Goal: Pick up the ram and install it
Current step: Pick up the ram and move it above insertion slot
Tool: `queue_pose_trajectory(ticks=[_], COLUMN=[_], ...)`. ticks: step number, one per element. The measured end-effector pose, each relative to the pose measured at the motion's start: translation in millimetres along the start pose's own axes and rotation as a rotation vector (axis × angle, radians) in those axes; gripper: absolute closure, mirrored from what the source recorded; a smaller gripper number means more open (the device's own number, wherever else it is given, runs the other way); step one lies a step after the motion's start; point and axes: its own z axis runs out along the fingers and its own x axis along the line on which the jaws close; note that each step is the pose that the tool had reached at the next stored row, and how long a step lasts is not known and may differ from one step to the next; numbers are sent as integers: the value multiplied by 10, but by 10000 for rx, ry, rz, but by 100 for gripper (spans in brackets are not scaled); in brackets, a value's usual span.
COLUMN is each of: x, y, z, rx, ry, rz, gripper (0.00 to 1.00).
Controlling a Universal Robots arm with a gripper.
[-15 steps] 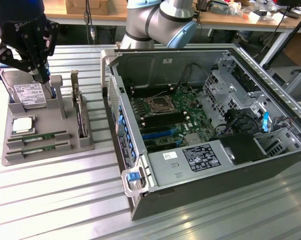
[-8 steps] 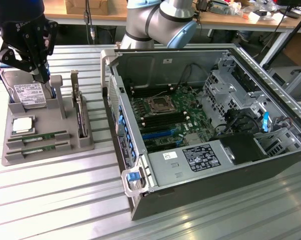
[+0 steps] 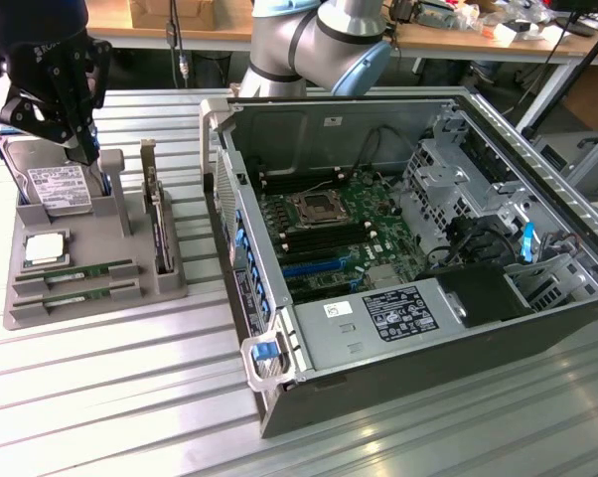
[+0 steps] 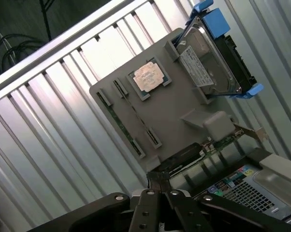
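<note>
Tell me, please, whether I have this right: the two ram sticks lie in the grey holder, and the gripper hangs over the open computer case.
Not quite. The exterior view shows the gripper over the grey holder, above the hard drive, not over the open computer case. The two ram sticks do lie in the holder.

- We are seeing the table (image 3: 100, 397) as ribbed bare metal, gleaming glossily.
- We are finding the tray (image 3: 110, 238) to be matt grey plastic.
- We are reading a ram (image 3: 80, 269) as green circuit board.
- We are noting the hard drive (image 3: 56, 186) as silvery metal, paper-labelled.

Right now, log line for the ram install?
gripper above parts tray | jaws shut | both ram sticks lying in tray | computer case open
</note>
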Motion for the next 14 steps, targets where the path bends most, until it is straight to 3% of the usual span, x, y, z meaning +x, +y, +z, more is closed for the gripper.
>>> queue_pose_trajectory(ticks=[14], x=[0], y=[0], z=[0], rx=[-67], ry=[-132], rz=[-2113], gripper=[89])
